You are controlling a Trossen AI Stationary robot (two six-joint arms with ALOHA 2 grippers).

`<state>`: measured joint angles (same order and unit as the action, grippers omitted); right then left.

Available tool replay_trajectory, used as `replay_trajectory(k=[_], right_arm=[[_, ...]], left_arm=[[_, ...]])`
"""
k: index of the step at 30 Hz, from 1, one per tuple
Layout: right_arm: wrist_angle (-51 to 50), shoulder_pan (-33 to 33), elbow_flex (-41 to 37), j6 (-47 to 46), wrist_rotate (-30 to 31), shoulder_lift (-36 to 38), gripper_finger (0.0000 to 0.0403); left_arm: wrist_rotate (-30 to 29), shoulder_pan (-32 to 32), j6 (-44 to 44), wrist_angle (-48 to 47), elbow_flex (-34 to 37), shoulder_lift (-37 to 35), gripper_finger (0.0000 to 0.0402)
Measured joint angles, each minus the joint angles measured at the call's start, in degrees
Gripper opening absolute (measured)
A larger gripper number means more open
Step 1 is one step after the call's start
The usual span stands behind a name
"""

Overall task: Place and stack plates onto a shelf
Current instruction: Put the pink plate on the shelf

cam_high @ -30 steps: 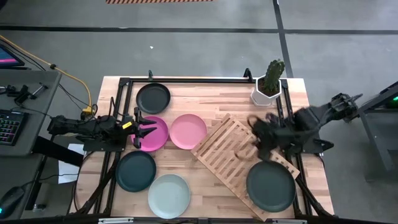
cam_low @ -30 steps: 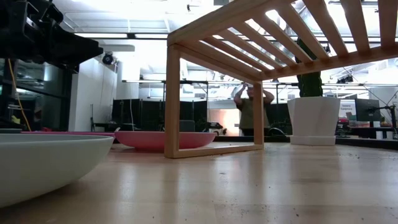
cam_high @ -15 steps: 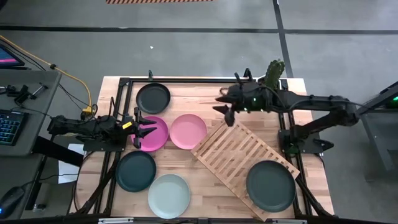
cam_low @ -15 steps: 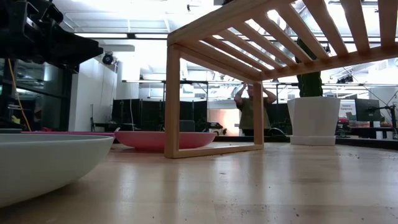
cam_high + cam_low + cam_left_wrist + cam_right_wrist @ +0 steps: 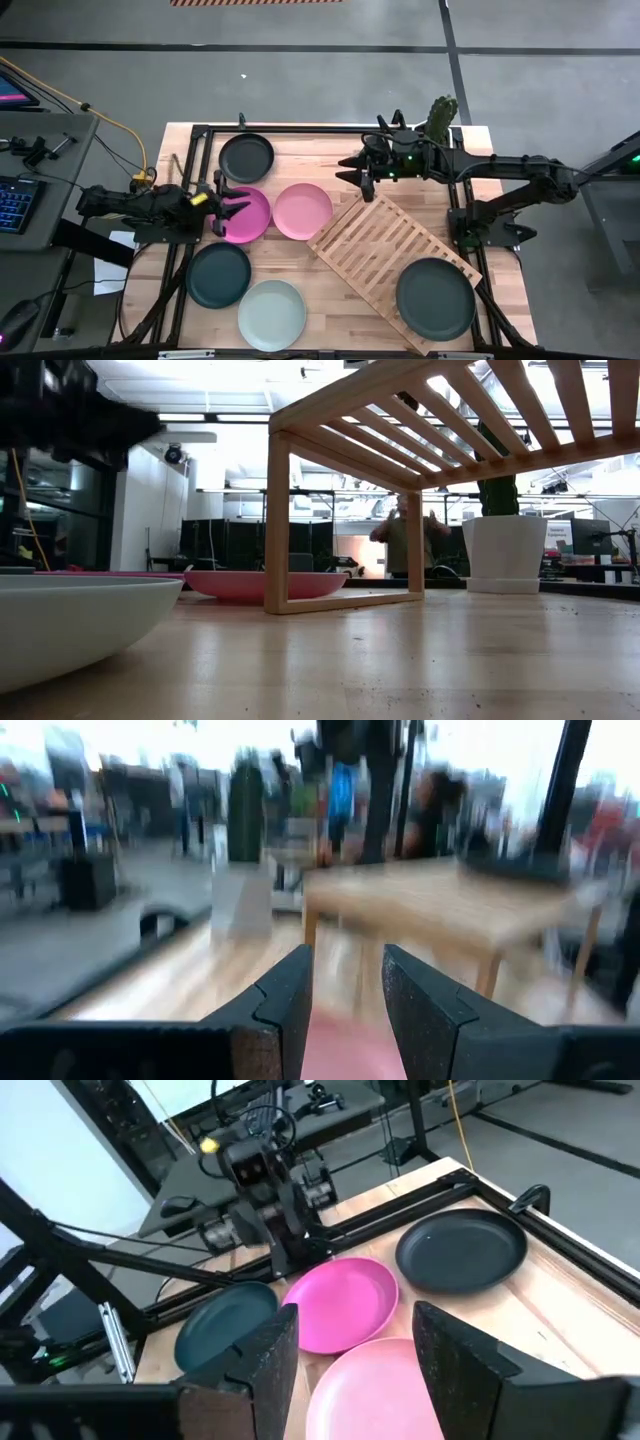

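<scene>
The wooden shelf (image 5: pixel 394 250) lies slanted on the table (image 5: pixel 330 140). One black plate (image 5: pixel 435 298) sits on the shelf's near end. Beside the shelf lie the mint plate (image 5: pixel 271 314) and the teal plate (image 5: pixel 218 274). Farther along are the light pink plate (image 5: pixel 302 211) and the magenta plate (image 5: pixel 243 214), where the left gripper (image 5: pixel 232 211) starts to rise, fingers spread open. Past the shelf's far corner hovers the right gripper (image 5: pixel 352 170), fingers apart, holding nothing. The other black plate (image 5: pixel 246 156) lies farthest, with a potted cactus (image 5: pixel 436 130) behind the shelf.

Even overhead light falls on the pale butcher-block wooden table (image 5: pixel 330 140) with soft shadows; bright ceiling lights glare at table height, and motion blur smears the left wrist view.
</scene>
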<state>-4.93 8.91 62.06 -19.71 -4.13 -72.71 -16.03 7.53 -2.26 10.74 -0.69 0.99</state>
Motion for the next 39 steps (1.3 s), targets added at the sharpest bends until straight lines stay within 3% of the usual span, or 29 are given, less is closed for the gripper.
replay_trajectory(k=[4,9,12,14,20,24,28,32,35,39], right_arm=[[0.13,0.0,0.0,-1.2,0.76,0.0,0.0179],[2.05,0.0,0.04,-2.97,0.91,0.0,0.0179],[2.63,-0.11,0.07,-3.4,0.91,0.0,0.0179],[2.67,-0.33,0.07,-3.37,0.91,0.0,0.0179],[3.19,-0.33,0.07,-3.4,0.91,0.0,0.0179],[4.53,-0.33,0.11,-3.4,0.94,0.0,0.0179],[5.5,-0.33,0.11,-3.4,0.97,0.0,0.0179],[5.6,-0.33,0.11,-3.4,0.97,0.0,0.0179],[5.6,-0.33,0.11,-3.35,0.97,0.0,0.0179],[5.6,-0.33,0.11,-3.3,0.97,0.0,0.0179]], left_arm=[[-1.43,0.0,-4.58,21.09,0.0,0.0,0.0113],[-8.71,0.0,-0.82,46.15,-0.02,0.08,0.0113],[-9.14,0.0,-1.8,53.62,-0.05,0.07,0.0113],[-9.25,0.0,-3.32,52.51,-0.73,0.15,0.0113],[-11.63,0.0,-14.04,33.18,-10.35,9.43,0.0113],[-19.19,0.0,-17.13,22.7,-21.35,21.41,0.0113],[-23.22,-1.44,-17.03,2.32,-33.23,29.66,0.0113],[-19.16,-5.31,-26.61,-23.05,-43.75,35.31,0.0113],[-10.88,-9.96,-32.14,-40.25,-49.73,39.37,0.0113],[0.43,-18.27,-39.29,-55.91,-53.61,44.18,0.0113]])
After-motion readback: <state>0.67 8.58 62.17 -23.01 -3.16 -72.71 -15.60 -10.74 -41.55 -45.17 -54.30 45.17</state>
